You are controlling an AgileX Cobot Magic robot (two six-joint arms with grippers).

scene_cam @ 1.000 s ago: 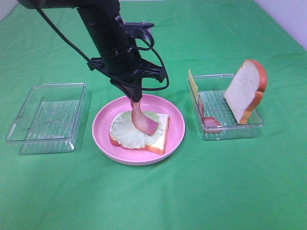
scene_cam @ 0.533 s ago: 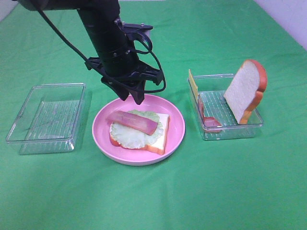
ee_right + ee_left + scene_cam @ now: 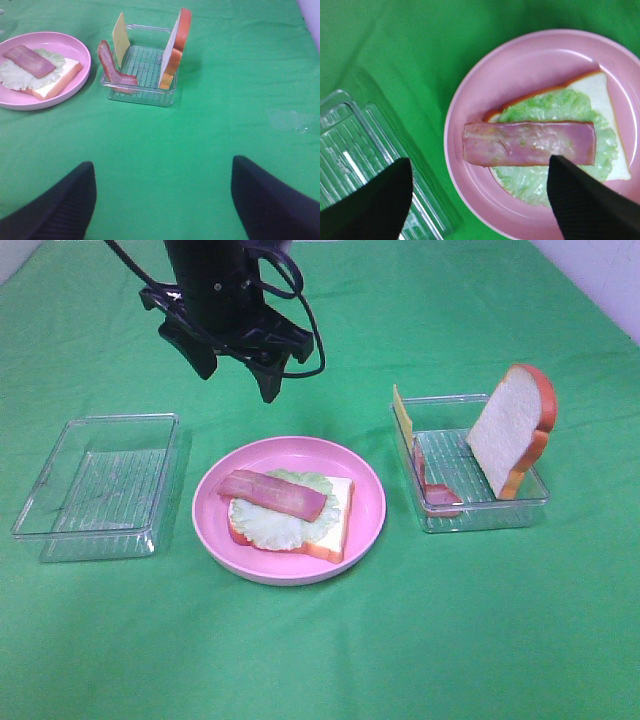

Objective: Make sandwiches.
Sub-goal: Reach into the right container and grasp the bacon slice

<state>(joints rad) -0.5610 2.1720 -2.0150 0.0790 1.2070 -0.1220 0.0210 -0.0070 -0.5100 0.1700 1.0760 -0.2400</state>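
A partial sandwich lies on the round pink plate (image 3: 365,510): a white bread slice (image 3: 335,515), pale green lettuce (image 3: 265,520) and one pink-red bacon strip (image 3: 272,494) laid flat on top. My left gripper (image 3: 238,380) is open and empty, hovering above the plate's far side. In the left wrist view the bacon strip (image 3: 530,144) lies under the open left gripper (image 3: 479,167). My right gripper (image 3: 162,175) is open and empty over bare cloth, well short of the tray; it does not show in the exterior view.
A clear tray (image 3: 480,515) right of the plate holds an upright bread slice (image 3: 512,430), a yellow cheese square (image 3: 402,415) and another bacon strip (image 3: 432,490). An empty clear tray (image 3: 100,485) sits left of the plate. Green cloth covers the table.
My left gripper let go of the bacon strip, which now lies flat on the lettuce. The gripper has since risen and drawn back from the plate.
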